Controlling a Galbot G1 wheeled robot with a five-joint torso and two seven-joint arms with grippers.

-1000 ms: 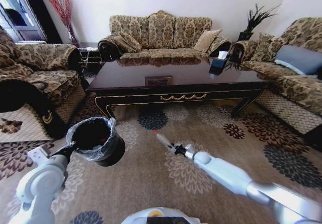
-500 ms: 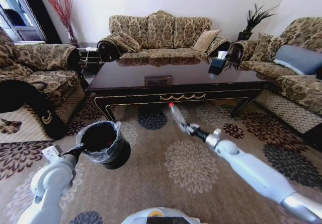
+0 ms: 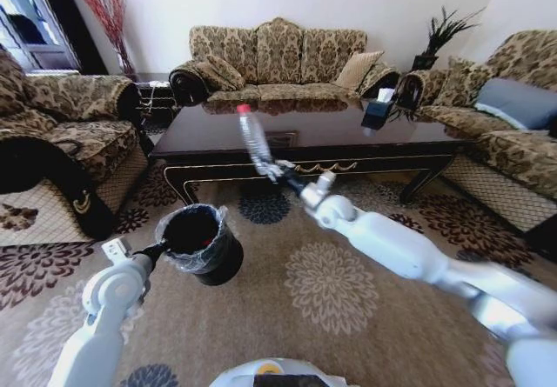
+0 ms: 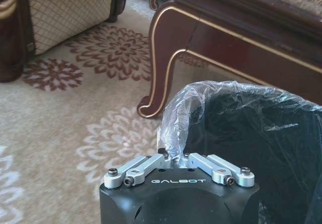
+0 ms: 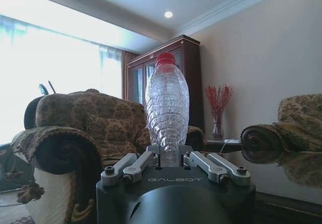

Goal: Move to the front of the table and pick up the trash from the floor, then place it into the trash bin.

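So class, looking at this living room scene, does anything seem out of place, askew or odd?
Yes. The trash bin is off the floor, held by its rim in the left gripper, its clear liner bunched at the fingers. The clear bottle, red cap up, is held aloft by the right gripper near the table.

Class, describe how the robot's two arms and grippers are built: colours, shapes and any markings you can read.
Both arms are smooth, rounded white-grey tubes with ball-like joints. The left gripper and right gripper each have a black rounded body marked GALBOT, with silver metal linkage bars fastened by dark screws.
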